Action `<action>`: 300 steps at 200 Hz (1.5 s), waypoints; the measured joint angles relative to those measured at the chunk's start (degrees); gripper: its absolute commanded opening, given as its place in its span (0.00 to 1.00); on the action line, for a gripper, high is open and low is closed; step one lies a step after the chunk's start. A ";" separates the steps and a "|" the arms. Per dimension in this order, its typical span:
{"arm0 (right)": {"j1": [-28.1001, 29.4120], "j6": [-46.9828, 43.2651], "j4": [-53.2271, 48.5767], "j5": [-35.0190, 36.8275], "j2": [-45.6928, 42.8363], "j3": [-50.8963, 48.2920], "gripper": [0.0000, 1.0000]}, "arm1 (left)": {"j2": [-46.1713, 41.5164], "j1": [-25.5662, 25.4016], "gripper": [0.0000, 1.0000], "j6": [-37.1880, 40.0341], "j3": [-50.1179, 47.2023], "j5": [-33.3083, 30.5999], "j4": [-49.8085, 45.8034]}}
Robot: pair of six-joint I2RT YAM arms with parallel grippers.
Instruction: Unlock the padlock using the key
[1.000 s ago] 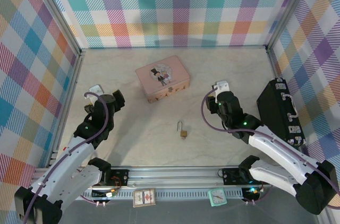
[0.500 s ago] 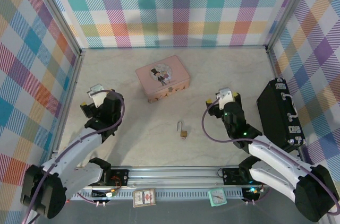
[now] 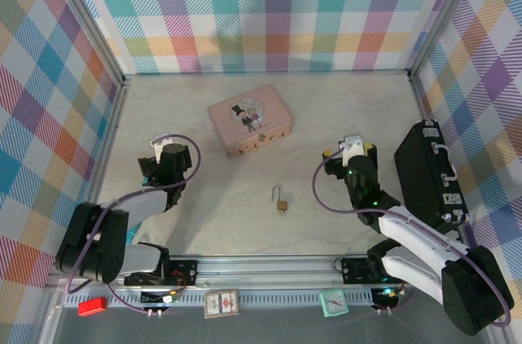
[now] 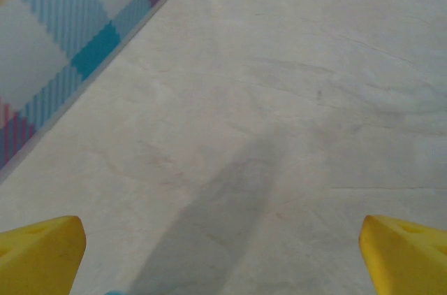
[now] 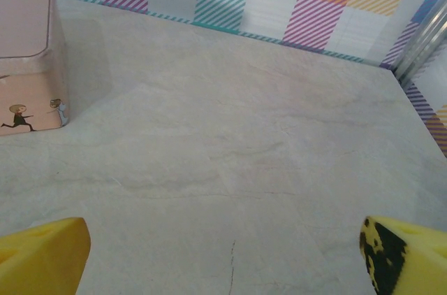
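Nearest, below the aluminium rail (image 3: 269, 266), the overhead camera picks up a red block (image 3: 91, 306), a small card (image 3: 220, 303) and a teal clock (image 3: 333, 303).

Just past the rail, the padlock (image 3: 280, 200) lies on the pale tabletop (image 3: 220, 222). Its brass body is toward the rail and its silver shackle points away. It sits between the two hands, nearer the arm bases than either, and closer to the right hand (image 3: 356, 154) than to the left hand (image 3: 168, 156). Both hands are well apart from it. The shackle is open, with one leg out of the body.

From above, the fingers are mostly hidden under the wrists, but the wrist cameras show them. The left hand's yellow fingertips (image 4: 38, 253) are spread wide over bare, shadowed tabletop and grip nothing. A plaid wall (image 4: 63, 36) runs ahead on its left. The right hand's fingertips (image 5: 42, 253) are equally wide and also grip nothing; the right one is mottled black.

Ahead and left of the right hand stands the pink tin (image 5: 28, 64), and this view shows tiny printed figures on its side. The overhead view shows its pictured lid instead. It also shows a black case (image 3: 430, 171) just right of the right hand, against the side wall.
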 measured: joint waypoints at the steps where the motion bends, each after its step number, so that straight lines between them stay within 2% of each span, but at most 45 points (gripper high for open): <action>1: -0.07 0.00 0.11 -0.04 0.02 -0.07 0.98 | 0.17 0.02 1.00 0.15 -0.04 0.13 0.26; 27: -2.32 0.15 2.58 -0.81 2.49 -0.81 0.99 | 5.09 1.51 1.00 2.67 -2.36 6.08 11.69; 46: -4.63 0.17 5.03 -1.64 6.34 -0.83 1.00 | 12.17 3.43 1.00 4.63 -3.21 11.91 20.87; 76: -9.44 1.11 10.29 -5.60 14.05 -0.90 1.00 | 14.16 5.27 1.00 5.14 -2.47 19.23 21.00; 102: -12.96 0.96 14.71 -8.87 19.30 -0.85 0.99 | 14.16 6.51 1.00 5.14 -1.46 22.38 21.59; 148: -20.81 0.92 25.46 -19.71 29.27 0.26 0.99 | 14.14 6.51 1.00 5.14 -1.46 24.24 22.29; 167: -23.61 1.97 27.02 -23.15 33.18 0.90 0.99 | 14.16 6.51 1.00 5.14 -1.46 24.26 22.27; 192: -24.44 2.99 27.23 -25.92 33.73 1.40 0.99 | 14.16 6.51 1.00 5.14 -1.46 24.28 22.27; 300: -24.57 4.55 27.74 -26.56 33.73 2.69 0.99 | 14.16 6.51 1.00 5.14 -1.46 24.28 22.45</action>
